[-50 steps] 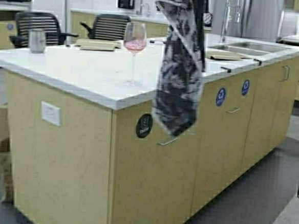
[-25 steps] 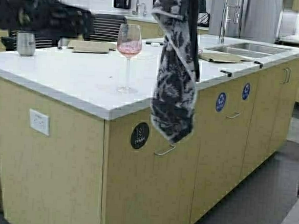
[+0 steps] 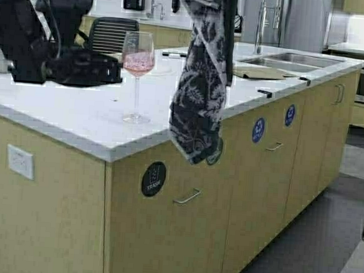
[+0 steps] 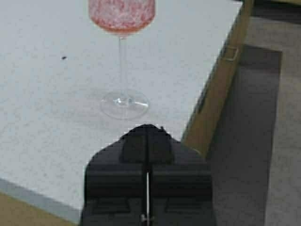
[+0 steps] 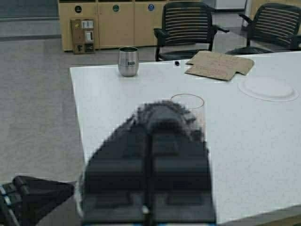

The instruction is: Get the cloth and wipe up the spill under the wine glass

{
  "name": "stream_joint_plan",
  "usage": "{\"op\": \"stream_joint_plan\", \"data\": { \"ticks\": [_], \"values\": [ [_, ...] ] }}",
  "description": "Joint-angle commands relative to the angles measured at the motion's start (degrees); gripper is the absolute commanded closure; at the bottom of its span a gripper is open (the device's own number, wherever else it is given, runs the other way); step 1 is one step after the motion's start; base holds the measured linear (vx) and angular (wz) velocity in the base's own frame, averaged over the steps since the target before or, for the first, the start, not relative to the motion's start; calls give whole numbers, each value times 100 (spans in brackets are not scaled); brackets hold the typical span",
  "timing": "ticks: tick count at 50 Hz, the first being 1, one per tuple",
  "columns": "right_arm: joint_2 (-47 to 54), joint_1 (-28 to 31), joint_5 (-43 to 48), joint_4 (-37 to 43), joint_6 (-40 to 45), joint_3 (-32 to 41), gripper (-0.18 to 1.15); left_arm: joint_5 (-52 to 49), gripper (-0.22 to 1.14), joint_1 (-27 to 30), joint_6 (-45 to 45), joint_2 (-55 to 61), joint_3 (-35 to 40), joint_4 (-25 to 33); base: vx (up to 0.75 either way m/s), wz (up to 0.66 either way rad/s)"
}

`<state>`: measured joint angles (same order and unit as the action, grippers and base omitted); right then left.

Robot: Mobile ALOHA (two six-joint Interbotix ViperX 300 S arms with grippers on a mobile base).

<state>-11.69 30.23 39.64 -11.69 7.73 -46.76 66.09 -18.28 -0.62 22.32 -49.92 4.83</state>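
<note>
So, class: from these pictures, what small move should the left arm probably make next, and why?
Probably open the left gripper and ease it to the wine glass stem. Its fingers look shut, short of the glass foot on the counter, while the right gripper holds the cloth hanging above the edge. The glass likely needs lifting before wiping.

Left claw [image 4: 146, 141] closed, hovering over white tabletop [image 4: 42, 108] near its edge; wine glass [image 4: 123, 56] with pink liquid stood upright just ahead.

Wine glass [image 3: 137, 77] stands on the counter [image 3: 77, 113] near its front edge; cloth [image 3: 202, 75] hangs just right of it. Left gripper [image 3: 115, 69] sits just left of the glass; sink [image 3: 293, 59] far right.
</note>
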Motion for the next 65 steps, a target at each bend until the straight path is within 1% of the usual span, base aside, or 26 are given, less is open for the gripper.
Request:
{"op": "stream_joint_plan", "data": {
  "ticks": [1, 9, 15, 21, 29, 39, 43, 56, 65],
  "values": [
    [-70, 0, 123, 18, 0, -123, 92, 264, 88, -44, -9, 378, 334, -26, 19, -3],
    [-18, 0, 343, 18, 0, -281, 92, 554, 86, -53, -18, 905, 466, -35, 18, -1],
    [0, 0, 404, 26, 0, -360, 92, 888, 76, -53, -26, 1266, 615, -176, 16, 5],
    [44, 0, 404, 53, 0, -387, 92, 1178, 60, -62, -18, 1661, 923, -501, 15, 9],
    [62, 9, 404, 79, -18, -404, 92, 1195, 36, -97, 18, 2013, 1327, -984, 13, 9],
    [123, 62, 404, 123, -18, -431, 92, 1195, 2, -123, 9, 2259, 1784, -993, 13, 7],
    [123, 123, 404, 123, -18, -431, 92, 1195, -7, -167, 0, 2303, 1863, -1002, 13, 4],
    [114, 360, 404, 132, -18, -431, 92, 1195, -8, -193, 18, 2443, 2030, -923, 12, 2],
    [114, 369, 404, 132, -26, -431, 92, 1195, -8, -229, 26, 2637, 2329, -940, 9, 2]
  ]
}}
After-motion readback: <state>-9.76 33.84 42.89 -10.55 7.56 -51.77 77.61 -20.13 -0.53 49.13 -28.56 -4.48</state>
